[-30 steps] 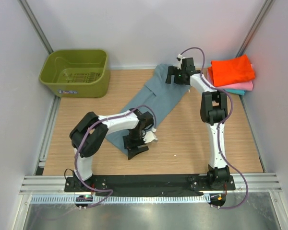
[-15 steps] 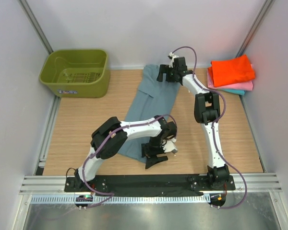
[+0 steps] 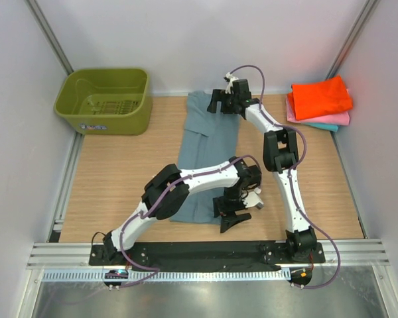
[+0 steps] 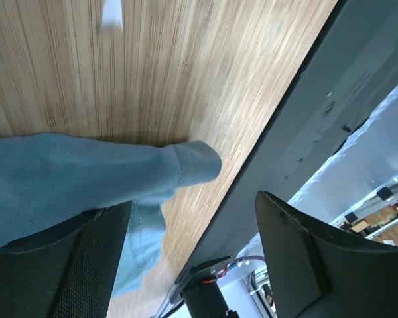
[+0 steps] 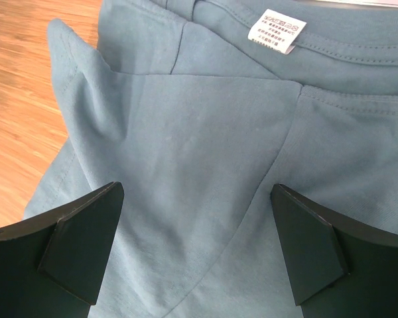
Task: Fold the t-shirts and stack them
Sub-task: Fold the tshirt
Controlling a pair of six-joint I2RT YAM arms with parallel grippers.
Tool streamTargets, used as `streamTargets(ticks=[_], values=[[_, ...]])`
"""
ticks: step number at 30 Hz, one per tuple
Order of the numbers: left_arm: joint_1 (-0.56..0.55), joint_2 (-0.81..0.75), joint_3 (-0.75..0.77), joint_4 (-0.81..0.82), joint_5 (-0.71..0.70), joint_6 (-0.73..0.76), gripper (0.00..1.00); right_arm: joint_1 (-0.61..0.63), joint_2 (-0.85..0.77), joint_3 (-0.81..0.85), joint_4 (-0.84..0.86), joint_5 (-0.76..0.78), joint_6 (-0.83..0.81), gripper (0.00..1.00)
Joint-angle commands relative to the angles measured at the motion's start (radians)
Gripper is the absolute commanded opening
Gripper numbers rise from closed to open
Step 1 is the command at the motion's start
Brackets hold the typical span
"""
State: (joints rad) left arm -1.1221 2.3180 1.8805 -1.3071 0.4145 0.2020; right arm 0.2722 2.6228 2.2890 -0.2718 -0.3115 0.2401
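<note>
Big soft blue-grey cloth t-shirt (image 3: 209, 152) lies long on the wooden bench (image 3: 119, 179), 12 to 6 o'clock. Light, floppy, prob slides easy. My left gripper (image 4: 192, 202) is wide, empty, by the hem corner (image 4: 196, 159) at 6. Right gripper (image 5: 196, 192) is wide over the collar (image 5: 331, 46) at 12. Best pinch corners, not middle.

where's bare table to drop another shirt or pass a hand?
Free: wood between the basket and the blue-grey shirt, beyond the left arm; wood on the near side of the folded stack, right of the right arm. Crowded: the middle, shirt under both arms.
</note>
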Motion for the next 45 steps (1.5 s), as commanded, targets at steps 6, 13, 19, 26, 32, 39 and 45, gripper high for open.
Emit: streamTargets(ticks=[6, 13, 19, 26, 32, 39, 45], values=[[-0.025, 0.121, 0.156, 0.123, 0.021, 0.045, 0.79, 0.041, 0.065, 0.089, 0.011, -0.058, 0.044, 1.00], [-0.025, 0.129, 0.193, 0.106, 0.001, 0.040, 0.82, 0.041, 0.062, 0.116, 0.013, -0.061, 0.005, 1.00], [-0.025, -0.144, 0.046, 0.207, -0.121, 0.028, 0.99, -0.020, -0.205, -0.012, -0.009, -0.003, -0.038, 1.00], [-0.025, -0.386, 0.064, 0.177, -0.232, -0.022, 1.00, -0.096, -0.630, -0.332, -0.013, 0.063, -0.032, 1.00], [-0.002, -0.570, 0.011, 0.183, -0.324, -0.148, 1.00, -0.120, -0.993, -0.697, -0.154, -0.033, 0.100, 1.00], [0.353, -0.721, -0.355, 0.252, -0.024, -0.493, 0.87, -0.136, -1.118, -1.109, -0.440, -0.405, 0.344, 0.99], [0.438, -0.796, -0.703, 0.351, 0.059, -0.674, 0.82, -0.044, -1.262, -1.505, -0.380, -0.399, 0.465, 0.99]])
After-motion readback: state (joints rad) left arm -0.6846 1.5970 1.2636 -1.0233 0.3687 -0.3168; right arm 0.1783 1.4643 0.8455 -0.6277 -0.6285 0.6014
